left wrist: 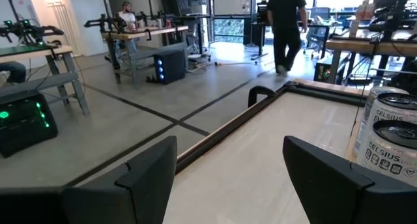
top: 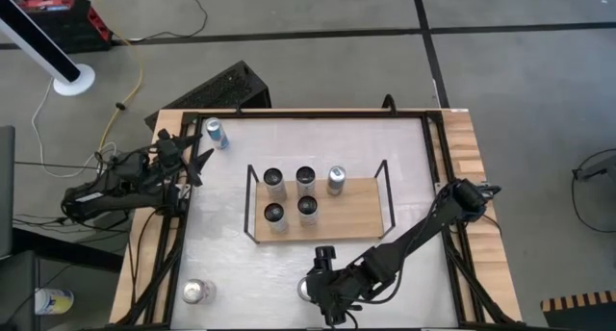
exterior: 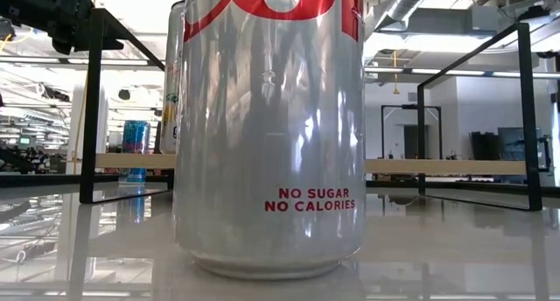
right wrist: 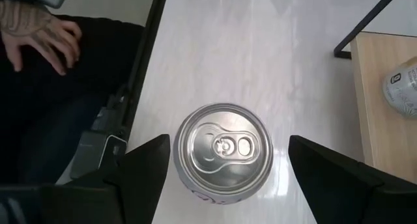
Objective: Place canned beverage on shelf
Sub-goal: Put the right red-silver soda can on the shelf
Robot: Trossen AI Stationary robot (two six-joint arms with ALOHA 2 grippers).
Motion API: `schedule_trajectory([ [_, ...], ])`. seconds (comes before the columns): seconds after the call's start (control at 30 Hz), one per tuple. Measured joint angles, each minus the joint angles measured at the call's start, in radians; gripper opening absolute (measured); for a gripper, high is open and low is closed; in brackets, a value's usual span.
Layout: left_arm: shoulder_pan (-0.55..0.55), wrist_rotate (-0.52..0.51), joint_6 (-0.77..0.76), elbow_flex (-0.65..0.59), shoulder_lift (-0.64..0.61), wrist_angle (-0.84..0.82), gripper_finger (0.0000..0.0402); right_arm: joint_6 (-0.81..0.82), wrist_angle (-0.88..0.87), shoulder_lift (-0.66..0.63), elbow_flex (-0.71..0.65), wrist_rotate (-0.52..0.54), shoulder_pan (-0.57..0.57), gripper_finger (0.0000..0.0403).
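A silver can (right wrist: 223,150) with red lettering (exterior: 267,135) stands upright on its base on the white table, near the front edge (top: 304,290). My right gripper (right wrist: 228,146) hovers open above it, slanting down, with one finger on either side of the can top and touching nothing (top: 320,285). The shelf (top: 358,216), a light-wood board in a black wire frame, sits mid-table with several cans standing on it. My left gripper (top: 197,163) waits open at the table's left edge, pointing level (left wrist: 228,159).
A blue can (top: 217,134) stands at the far left of the table and another silver can (top: 197,291) at the near left. A person's hand (right wrist: 39,28) shows just beyond the table's near edge. Black rails (top: 433,158) border the table.
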Motion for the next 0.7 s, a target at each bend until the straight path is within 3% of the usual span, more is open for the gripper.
schedule_trajectory([
  [0.37, 0.0, 0.0, 0.0, 0.0, 0.0, 0.0, 0.0265, 0.0, 0.021, 0.0, -0.004, 0.0, 0.0, 0.0336],
  [0.7, 0.0, 0.0, 0.0, 0.0, 0.0, 0.0, 0.0265, -0.016, 0.141, 0.0, -0.094, -0.007, 0.0, 0.0336],
])
